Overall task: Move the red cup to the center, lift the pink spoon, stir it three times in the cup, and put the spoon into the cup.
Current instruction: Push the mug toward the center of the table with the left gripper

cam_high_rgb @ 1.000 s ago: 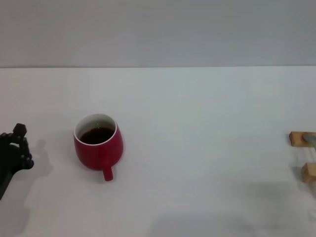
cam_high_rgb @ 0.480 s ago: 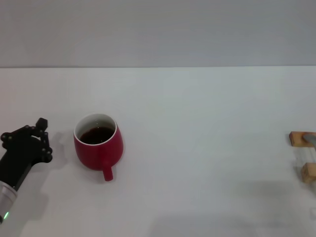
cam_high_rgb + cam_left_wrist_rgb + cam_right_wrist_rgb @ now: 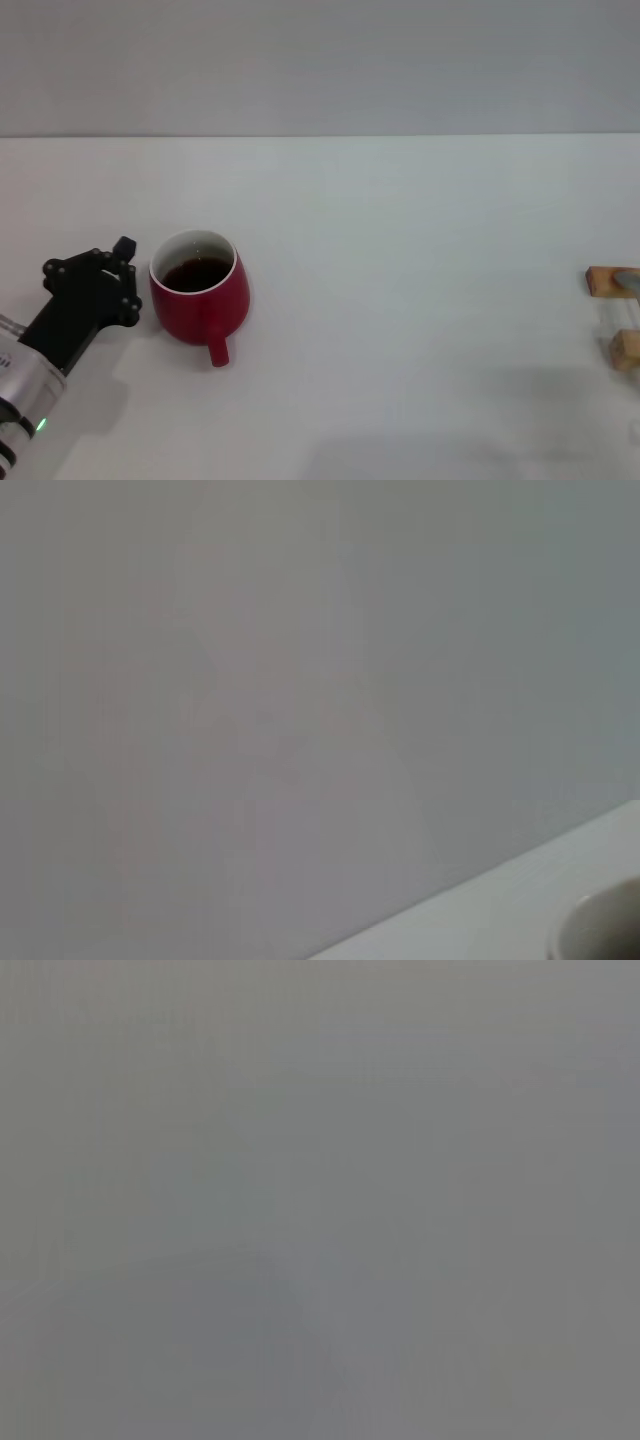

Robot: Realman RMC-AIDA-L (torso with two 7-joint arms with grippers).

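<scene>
The red cup [image 3: 199,299] sits on the white table [image 3: 400,250] out toward nine o'clock from the middle of the tabletop, upright, with its little loop handle [image 3: 218,351] pointing to six o'clock, toward the robot. Dark liquid shows inside its white interior. Right beside it, on the nine o'clock side, is the left gripper [image 3: 128,282], black and knuckled, its tips just next to the cup's wall; whether they touch the cup cannot be told from the head view. Whether that gripper is released or clenched cannot be told either; the fingers read only as a dark cluster. The silver wrist [image 3: 22,385] runs off toward seven o'clock, with a small green light on it.

Over at three o'clock, at the table's far right edge, two small tan wooden blocks [image 3: 603,281] sit one nearer the robot than the other, with something pale and slim lying across them; it is cut off by the edge, too little to name.

The left wrist view catches only a sliver of the cup's pale rim [image 3: 605,925]. The right gripper is out of sight in every view.
</scene>
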